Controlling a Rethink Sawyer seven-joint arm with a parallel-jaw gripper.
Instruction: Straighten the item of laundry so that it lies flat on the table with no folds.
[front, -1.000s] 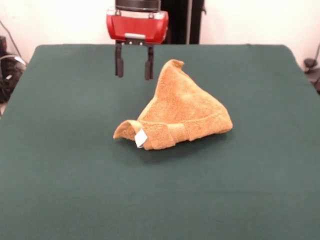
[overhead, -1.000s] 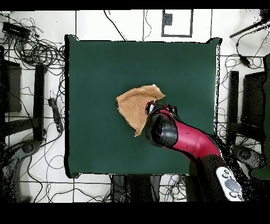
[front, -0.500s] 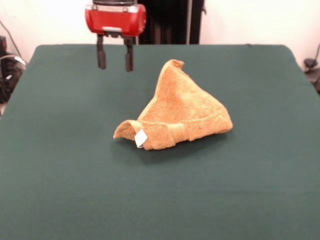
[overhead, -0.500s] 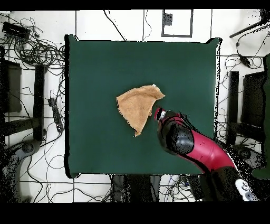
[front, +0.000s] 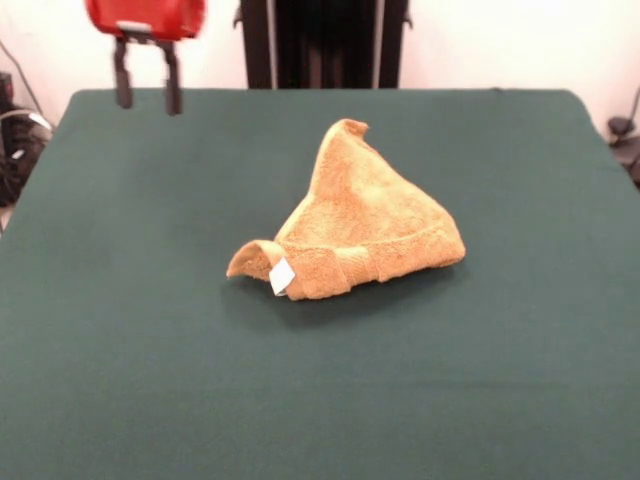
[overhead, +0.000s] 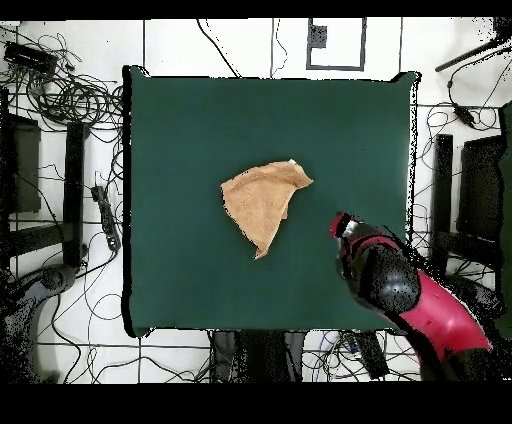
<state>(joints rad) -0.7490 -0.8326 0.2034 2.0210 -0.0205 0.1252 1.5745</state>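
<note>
The item of laundry (front: 362, 225) is an orange-tan terry towel folded into a rough triangle near the middle of the dark green table (front: 150, 380). Its peak points to the far side, and a curled corner with a white tag sits at its near left. From overhead the item of laundry (overhead: 263, 203) shows as a pointed wedge. My gripper (front: 146, 88) hangs open and empty above the table's far left corner in the front view, well clear of the towel. In the overhead view the gripper (overhead: 343, 226) lies right of the towel.
Cables (overhead: 70, 95) and dark equipment racks (overhead: 455, 200) surround the table on the floor. The red arm (overhead: 430, 310) reaches in from the lower right of the overhead view.
The gripper has drawn away from the towel's peak, going left and up in the front view and right in the overhead view. The towel has not moved.
</note>
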